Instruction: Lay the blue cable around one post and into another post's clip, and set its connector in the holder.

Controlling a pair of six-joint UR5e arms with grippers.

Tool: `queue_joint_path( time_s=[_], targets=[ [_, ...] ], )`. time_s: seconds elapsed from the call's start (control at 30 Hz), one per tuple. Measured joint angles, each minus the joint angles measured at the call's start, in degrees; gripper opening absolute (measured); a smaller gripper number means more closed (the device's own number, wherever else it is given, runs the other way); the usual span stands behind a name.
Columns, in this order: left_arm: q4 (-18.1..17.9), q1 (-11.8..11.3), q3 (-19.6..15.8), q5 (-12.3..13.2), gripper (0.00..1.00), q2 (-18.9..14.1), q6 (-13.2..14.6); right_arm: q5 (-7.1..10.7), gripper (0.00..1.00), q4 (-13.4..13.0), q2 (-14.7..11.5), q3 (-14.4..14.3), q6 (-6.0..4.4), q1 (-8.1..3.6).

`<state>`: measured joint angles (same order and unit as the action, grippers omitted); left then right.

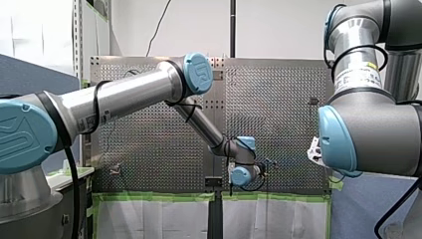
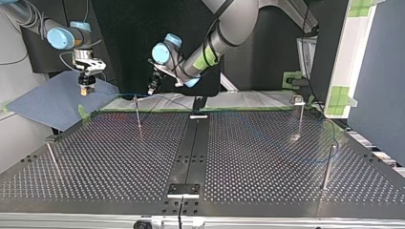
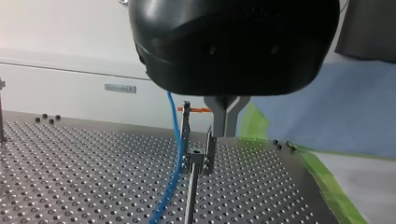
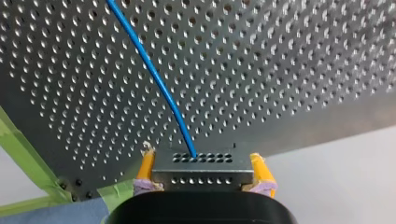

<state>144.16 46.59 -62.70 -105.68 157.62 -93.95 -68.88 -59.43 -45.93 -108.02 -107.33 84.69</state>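
1. The right gripper (image 4: 203, 164) is closed on the connector (image 4: 201, 176), with a yellow pad (image 4: 147, 169) on either flank. It hangs past the far edge of the table (image 2: 248, 157), at the top view's left, above a blue sheet (image 2: 47, 102). The likely reason is to keep the line lifted and under light tension during routing.
2. The blue cable (image 4: 154, 79) leaves the connector's face and runs across to the left gripper (image 2: 153, 89). From there it drops just beside a post (image 3: 190, 196) and down onto the table.
3. The left gripper stands just beside that post's clip (image 3: 196, 158). Whether it is clamped or open cannot be told. Its position suggests it is steering the cable to the post.
4. The cable lies beside the clip and is not seen seated in it – that step is judged not done.
5. Three other posts stand well apart: a clip-topped post (image 2: 300, 119), a second post (image 2: 327, 167) and a third post (image 2: 51, 157).
6. A small bracket (image 2: 183, 190) sits on the centre strip at the near edge and may be the holder. The connector is well apart from it.
7. Risk: the clip's upright prongs are close beside the left gripper – a careless descent could strike them. Green tape (image 2: 143, 109) marks the far edge.
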Motion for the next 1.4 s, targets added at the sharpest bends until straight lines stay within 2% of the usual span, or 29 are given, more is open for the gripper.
queue_joint_path(
  time_s=[0.03, 0.07, 0.1, 0.17, 0.2, 0.27, 0.3, 0.37, 0.5, 0.63, 0.67, 0.8, 0.93, 1.1, 1.17, 1.2, 1.4],
  targets=[
    [0.0, 0.1, 0.0, -0.4, 0.00, 0.0, 0.3, 0.23, 0.00, 0.1, 0.0, 0.0, 0.27, 0.07],
    [0.0, 0.1, 0.0, -0.7, 0.09, -0.1, 0.6, 0.54, 0.00, 0.3, -0.1, 0.1, 0.72, 0.20],
    [0.0, 0.2, 0.0, -1.3, 0.09, -0.1, 1.0, 0.74, 0.00, 0.6, -0.1, 0.1, 1.12, 0.28],
    [0.1, 0.4, -0.1, -2.2, 0.22, -0.1, 1.8, 1.03, 0.00, 1.3, -0.1, 0.1, 2.04, 0.46],
    [0.1, 0.6, -0.4, -2.6, 0.22, -0.2, 2.3, 1.08, 0.00, 1.7, -0.1, 0.1, 2.44, 0.53],
    [0.1, 0.8, -0.9, -3.1, 0.43, -0.6, 3.1, 1.18, 0.00, 2.6, -0.2, 0.0, 3.42, 0.63],
    [-0.1, 0.9, -1.4, -3.3, 0.43, -1.1, 3.4, 1.24, 0.00, 3.0, -0.2, 0.0, 3.82, 0.65],
    [-0.5, 1.1, -2.3, -3.5, 0.53, -1.9, 3.8, 1.59, 0.00, 3.9, -0.2, -0.1, 4.74, 0.72],
    [-2.2, 1.4, -4.7, -4.3, 0.56, -4.2, 4.0, 2.88, 0.00, 5.5, -0.2, -0.8, 6.41, 0.81],
    [-2.9, 1.7, -6.8, -6.0, 0.56, -5.5, 3.9, 4.47, 0.00, 6.0, -0.3, -1.7, 8.20, 0.83],
    [-2.9, 1.8, -7.3, -6.2, 0.61, -5.6, 3.8, 4.76, 0.00, 6.0, -0.3, -1.8, 8.80, 0.82],
    [-2.5, 2.2, -9.6, -6.3, 0.67, -5.7, 3.5, 5.13, 0.00, 5.9, -0.3, -2.0, 10.72, 0.74],
    [-1.0, 2.6, -11.4, -6.1, 0.80, -5.7, 2.8, 4.56, 0.00, 6.0, -0.3, -2.1, 11.38, 0.70],
    [1.6, 2.8, -12.3, -6.0, 0.80, -5.8, 2.3, 3.95, 0.00, 6.1, -0.3, -2.1, 11.48, 0.75],
    [2.1, 2.8, -12.4, -6.0, 0.87, -5.8, 2.3, 3.92, 0.00, 6.0, -0.3, -2.1, 11.38, 0.80],
    [2.3, 2.8, -12.4, -6.0, 0.87, -5.8, 2.2, 3.94, 0.00, 6.0, -0.3, -2.1, 11.32, 0.80],
    [1.0, 2.2, -12.2, -5.4, 0.96, -5.7, 0.4, 4.28, 0.00, 5.8, -0.3, -2.1, 11.14, 0.97]
  ],
)
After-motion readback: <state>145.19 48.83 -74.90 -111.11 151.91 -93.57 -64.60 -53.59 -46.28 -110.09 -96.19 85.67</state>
